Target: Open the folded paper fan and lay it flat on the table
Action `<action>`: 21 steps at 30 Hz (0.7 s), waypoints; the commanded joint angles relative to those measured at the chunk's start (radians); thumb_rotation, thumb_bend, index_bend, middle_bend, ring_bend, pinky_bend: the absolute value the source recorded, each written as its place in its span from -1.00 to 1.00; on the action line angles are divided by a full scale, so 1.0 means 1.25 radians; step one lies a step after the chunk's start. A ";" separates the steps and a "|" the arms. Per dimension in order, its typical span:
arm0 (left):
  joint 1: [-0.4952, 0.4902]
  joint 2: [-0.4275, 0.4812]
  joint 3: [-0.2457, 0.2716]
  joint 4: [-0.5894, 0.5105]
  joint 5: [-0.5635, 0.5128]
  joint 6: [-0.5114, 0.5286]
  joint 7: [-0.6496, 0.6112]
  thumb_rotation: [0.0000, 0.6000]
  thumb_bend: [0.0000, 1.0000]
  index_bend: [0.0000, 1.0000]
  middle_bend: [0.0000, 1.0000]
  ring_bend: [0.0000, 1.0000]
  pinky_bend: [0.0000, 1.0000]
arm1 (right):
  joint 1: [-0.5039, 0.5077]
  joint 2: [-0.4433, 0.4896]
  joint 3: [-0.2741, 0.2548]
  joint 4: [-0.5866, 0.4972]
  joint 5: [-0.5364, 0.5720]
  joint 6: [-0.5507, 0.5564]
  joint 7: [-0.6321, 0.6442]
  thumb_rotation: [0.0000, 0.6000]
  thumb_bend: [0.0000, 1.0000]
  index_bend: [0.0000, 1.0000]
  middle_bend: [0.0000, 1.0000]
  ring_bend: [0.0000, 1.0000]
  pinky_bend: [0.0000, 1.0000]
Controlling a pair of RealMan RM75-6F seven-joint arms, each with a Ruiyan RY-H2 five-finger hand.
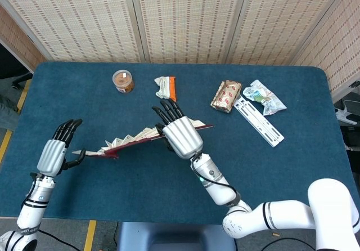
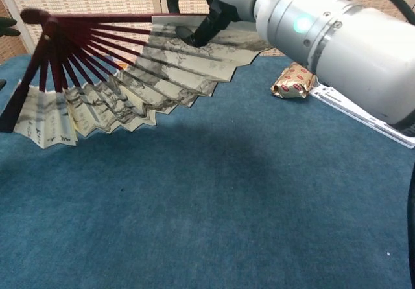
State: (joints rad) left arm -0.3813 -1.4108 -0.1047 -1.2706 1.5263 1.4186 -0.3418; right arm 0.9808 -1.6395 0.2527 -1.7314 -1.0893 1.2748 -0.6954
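Our right robot hand [image 1: 181,136] holds the paper fan [image 2: 123,69] by one outer rib, fingers wrapped over the top edge of the spread leaf; in the chest view the dark fingertips [image 2: 198,33] press on the printed paper near that rib. Our left robot hand [image 1: 55,151] sits at the fan's other end with its fingers stretched upward and apart. We cannot tell from either view whether its thumb touches the lower rib, but it does not appear to grip anything.

The fan itself is well opened: red ribs radiate from the pivot at the upper left of the chest view, and the pleated leaf spreads into a broad arc. It is not flat, though. It hangs tilted in the air above the blue surface [image 1: 270,172], with only its lower left corner close to the cloth.

So we judge the opening largely done and the laying down left to do: the leaf needs lowering until both outer ribs rest on the surface, then releasing. The snack packets [image 1: 225,95] and the small jar [image 1: 122,80] lie well apart from it.
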 commanded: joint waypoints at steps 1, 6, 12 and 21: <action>0.005 -0.009 0.011 0.018 0.001 -0.008 -0.011 1.00 -0.13 -1.00 -0.90 -0.98 -0.85 | -0.042 0.025 -0.069 -0.022 -0.059 0.010 0.007 1.00 0.36 0.31 -0.78 -1.00 -1.00; 0.020 -0.019 0.032 0.050 0.015 -0.001 -0.024 1.00 -0.13 -1.00 -0.89 -0.98 -0.85 | -0.075 0.041 -0.124 -0.020 -0.138 0.012 0.028 1.00 0.36 0.31 -0.78 -1.00 -1.00; 0.030 -0.025 0.038 0.085 0.014 0.001 -0.040 1.00 -0.13 -1.00 -0.89 -0.98 -0.85 | -0.127 0.063 -0.203 0.005 -0.217 0.019 0.031 1.00 0.36 0.31 -0.78 -1.00 -1.00; 0.035 -0.021 0.037 0.108 0.014 0.005 -0.056 1.00 -0.13 -1.00 -0.89 -0.98 -0.85 | -0.247 0.071 -0.304 0.126 -0.327 0.086 0.103 1.00 0.36 0.14 -0.78 -1.00 -1.00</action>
State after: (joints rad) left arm -0.3376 -1.4369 -0.0576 -1.1357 1.5442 1.4242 -0.4109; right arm 0.7099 -1.5518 -0.0956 -1.6159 -1.4693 1.3607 -0.6009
